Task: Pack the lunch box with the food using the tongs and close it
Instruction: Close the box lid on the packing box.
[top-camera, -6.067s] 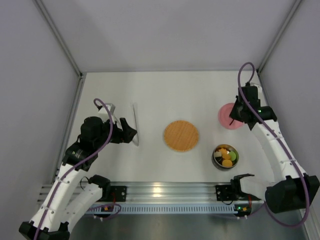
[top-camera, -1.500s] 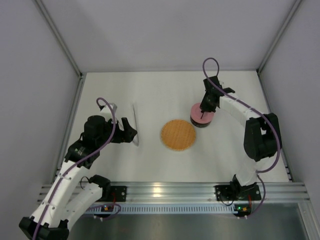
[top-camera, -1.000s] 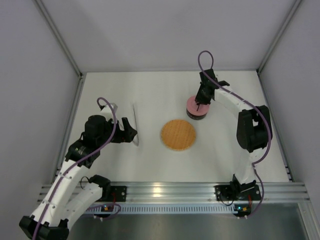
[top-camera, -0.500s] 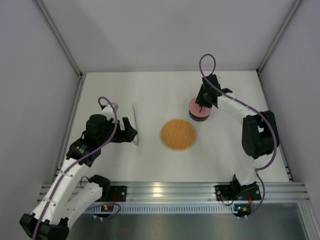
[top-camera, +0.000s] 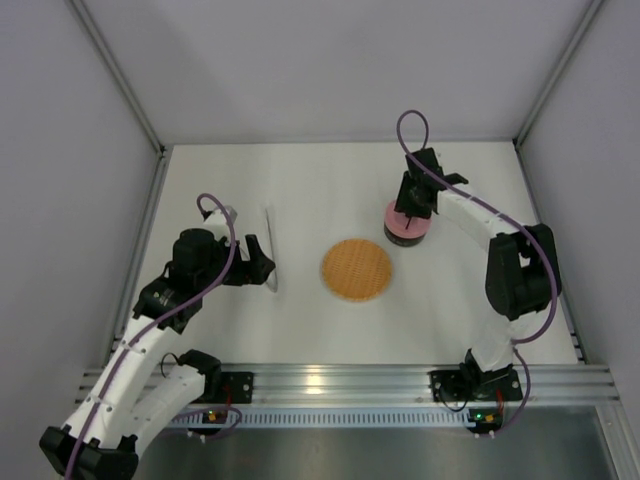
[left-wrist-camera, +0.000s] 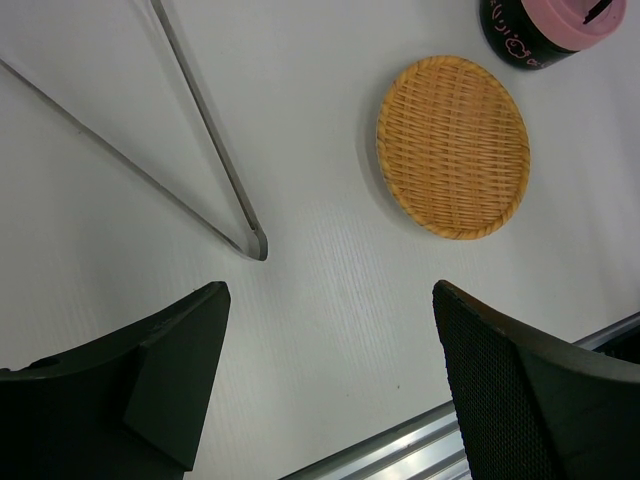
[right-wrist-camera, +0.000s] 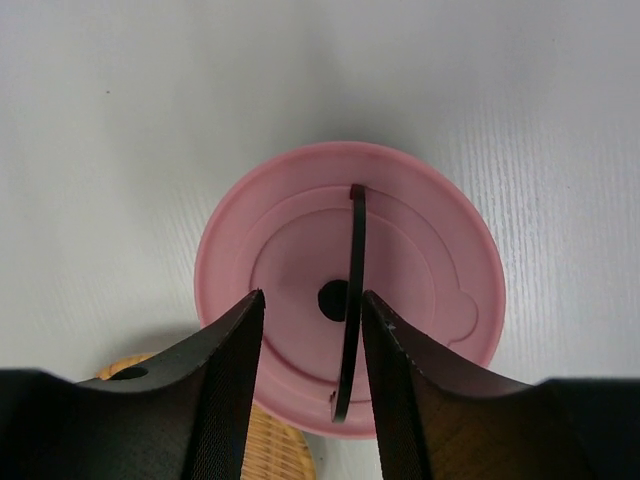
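Lunch box: yours (top-camera: 406, 224) sits right of centre on the table (top-camera: 300, 180), pink lid (right-wrist-camera: 290, 250) on.
Right fingers: parted (right-wrist-camera: 225, 375), straddling the lid's thin handle, not clamping.
Left fingers: spread wide (left-wrist-camera: 170, 360), empty, near the tongs (left-wrist-camera: 200, 150).
Between: mat (left-wrist-camera: 453, 147) separates tongs and lunch box.

On my feed the lunch box (left-wrist-camera: 512, 45) shows a black wall with pink printed marks. Its lid (right-wrist-camera: 270, 260) is plain pink with a concentric ring pattern, a dark centre spot and a black strap handle (right-wrist-camera: 352, 300) across it. The mat (left-wrist-camera: 452, 147) is orange-brown — a tight woven basket pattern, darker at the rim. The tongs (left-wrist-camera: 205, 130) read bright silver. The table (top-camera: 300, 190) is white with a fine ribbed grain. The arms (top-camera: 140, 350) are white with black joints and purple cables (top-camera: 400, 125) — the left gripper (left-wrist-camera: 328, 300) and right gripper (right-wrist-camera: 312, 300) are black.
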